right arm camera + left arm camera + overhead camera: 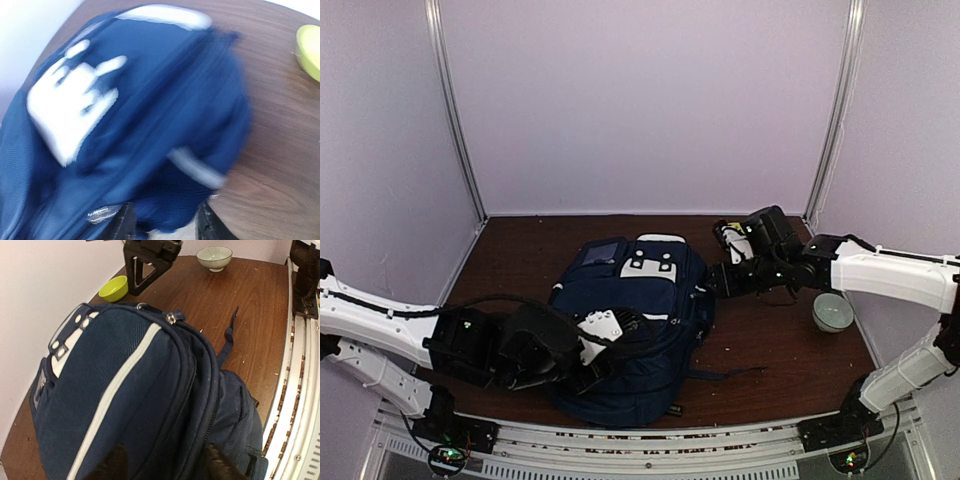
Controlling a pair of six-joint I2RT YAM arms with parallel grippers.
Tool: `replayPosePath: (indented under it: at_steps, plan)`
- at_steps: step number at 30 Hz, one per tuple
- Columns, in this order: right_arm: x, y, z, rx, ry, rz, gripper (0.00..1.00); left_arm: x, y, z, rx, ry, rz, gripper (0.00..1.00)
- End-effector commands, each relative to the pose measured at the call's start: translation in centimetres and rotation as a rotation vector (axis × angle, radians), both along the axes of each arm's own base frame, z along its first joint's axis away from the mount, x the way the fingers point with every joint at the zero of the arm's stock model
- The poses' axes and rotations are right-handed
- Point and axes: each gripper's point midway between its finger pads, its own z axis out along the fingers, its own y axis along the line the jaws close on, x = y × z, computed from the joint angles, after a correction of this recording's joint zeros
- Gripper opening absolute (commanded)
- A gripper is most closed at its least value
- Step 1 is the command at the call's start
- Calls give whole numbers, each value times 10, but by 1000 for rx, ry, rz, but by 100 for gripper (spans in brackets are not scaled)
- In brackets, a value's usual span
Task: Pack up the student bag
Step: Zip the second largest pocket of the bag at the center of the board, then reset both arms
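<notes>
My left gripper (166,467) has its jaws partly apart, straddling the student bag (125,390) beside a zipper seam. My right gripper (166,226), also parted, is at the bag's right side edge in a blurred view. The bag lies zipped in the middle of the table (770,350). I judge it best to pin the fabric first, then draw the zip pull (171,317) steadily.
</notes>
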Motion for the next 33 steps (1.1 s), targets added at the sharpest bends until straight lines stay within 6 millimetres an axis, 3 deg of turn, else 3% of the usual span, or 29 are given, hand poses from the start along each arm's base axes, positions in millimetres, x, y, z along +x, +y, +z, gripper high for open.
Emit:
replayPosePath:
  at_steps: [1, 5, 8, 13, 15, 17, 19, 22, 24, 28, 33]
  plan:
    - [22, -24, 30, -55, -128, -71, 62, 9, -4, 46, -78, -39, 46, 69]
    - [26, -51, 62, -49, -221, -144, 83, 29, 14, 68, -80, -91, 147, 87]
    - [33, -84, 71, -90, -277, -246, 86, 63, 48, 78, -93, -93, 269, 88]
    - [43, -168, 81, -129, -435, -554, 87, 143, 165, 77, -41, -178, 713, 88]
    - [41, -215, 89, -141, -553, -745, 88, 163, 217, 70, -48, -182, 871, 87]
    - [29, -245, 90, -153, -689, -843, 91, 174, 260, 63, -42, -211, 988, 87]
    - [15, -261, 86, -170, -801, -881, 92, 176, 299, 49, -11, -289, 1117, 97]
    - [3, -283, 63, -292, -869, -930, 92, 176, 339, 29, 36, -412, 1239, 98]
    - [3, -298, 46, -350, -841, -997, 92, 180, 369, 13, -38, -373, 1337, 98]
    - [14, -300, 11, -345, -826, -963, 93, 193, 394, -15, -33, -353, 1376, 98]
    - [28, -308, 24, -291, -911, -983, 94, 224, 400, -39, 17, -347, 1352, 98]
